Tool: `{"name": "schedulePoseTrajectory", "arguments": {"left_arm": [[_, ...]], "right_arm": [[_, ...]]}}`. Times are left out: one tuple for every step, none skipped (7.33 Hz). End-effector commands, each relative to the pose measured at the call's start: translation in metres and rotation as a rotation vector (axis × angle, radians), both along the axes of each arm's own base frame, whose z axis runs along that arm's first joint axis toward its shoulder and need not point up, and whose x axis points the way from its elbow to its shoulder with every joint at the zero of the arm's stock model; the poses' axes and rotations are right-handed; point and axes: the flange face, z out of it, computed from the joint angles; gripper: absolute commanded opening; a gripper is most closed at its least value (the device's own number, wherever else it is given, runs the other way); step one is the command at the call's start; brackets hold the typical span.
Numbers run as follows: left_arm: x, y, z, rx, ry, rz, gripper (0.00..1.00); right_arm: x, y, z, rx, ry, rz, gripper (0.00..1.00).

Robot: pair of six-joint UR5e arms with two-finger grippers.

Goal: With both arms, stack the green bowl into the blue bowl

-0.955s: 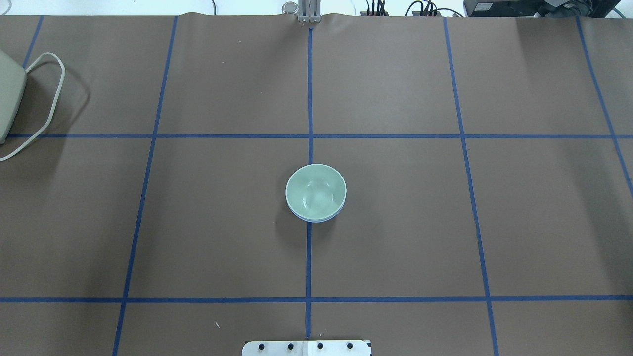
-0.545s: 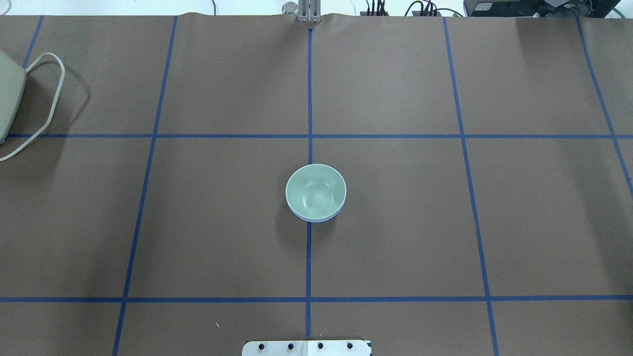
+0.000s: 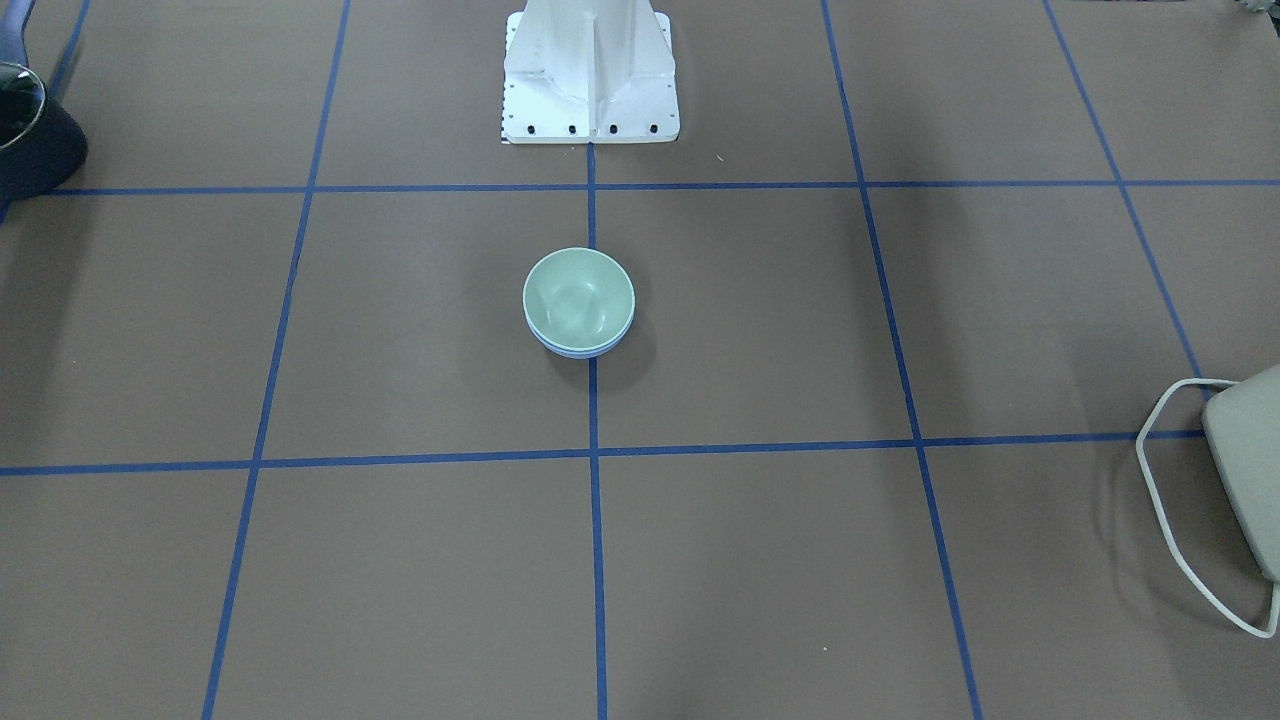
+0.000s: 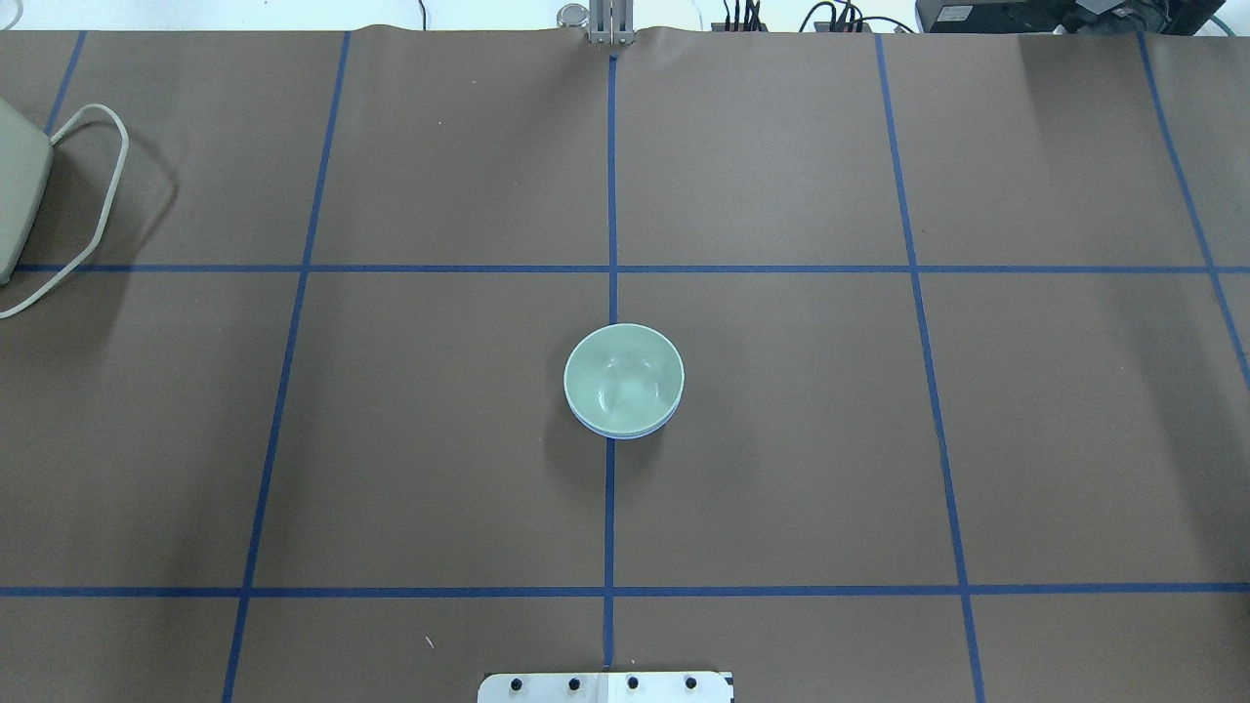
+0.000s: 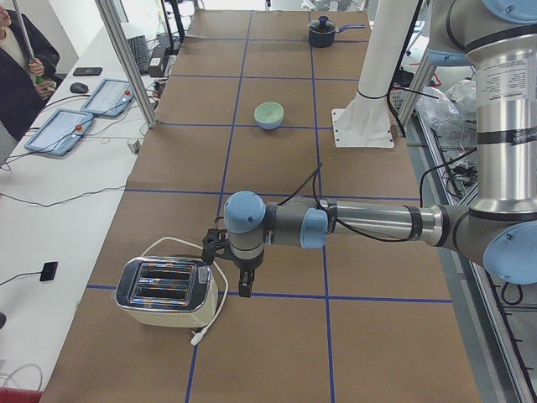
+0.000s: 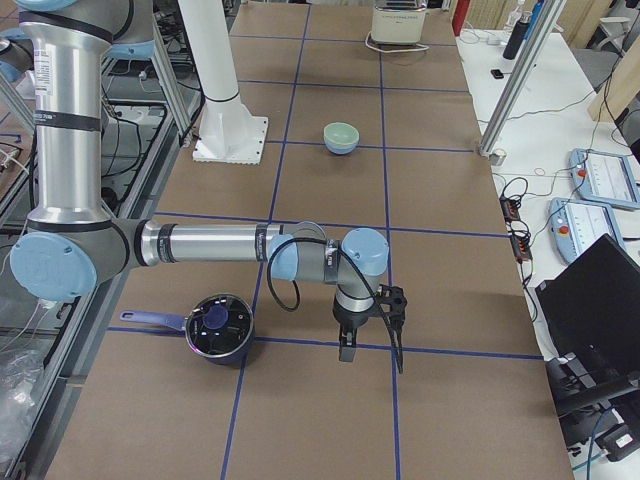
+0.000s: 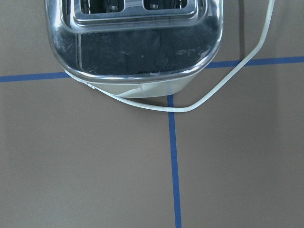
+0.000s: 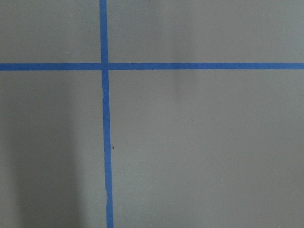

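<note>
The pale green bowl (image 4: 623,376) sits nested inside the blue bowl (image 4: 625,433) at the table's middle; only a thin blue rim shows under it. The stack also shows in the front view (image 3: 578,293) and in both side views (image 5: 269,113) (image 6: 341,135). No gripper is near it. My left gripper (image 5: 228,281) hangs over the table beside a toaster, far from the bowls; it is open. My right gripper (image 6: 372,358) hangs near a pot at the other end; it is open too.
A chrome toaster (image 5: 164,290) with a white cord lies at the robot's left end, also in the left wrist view (image 7: 137,38). A dark lidded pot (image 6: 218,325) stands at the right end. The white pedestal (image 3: 590,70) stands on the robot's side of the bowls.
</note>
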Motion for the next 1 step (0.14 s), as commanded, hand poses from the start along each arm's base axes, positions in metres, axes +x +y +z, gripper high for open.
{"name": "schedulePoseTrajectory", "arguments": {"left_arm": [[0.0001,0.0006,0.0013,-0.003,0.000,0.000,0.99]], "right_arm": [[-0.0001,0.0000,0.0001,0.001,0.001,-0.002,1.00]]}}
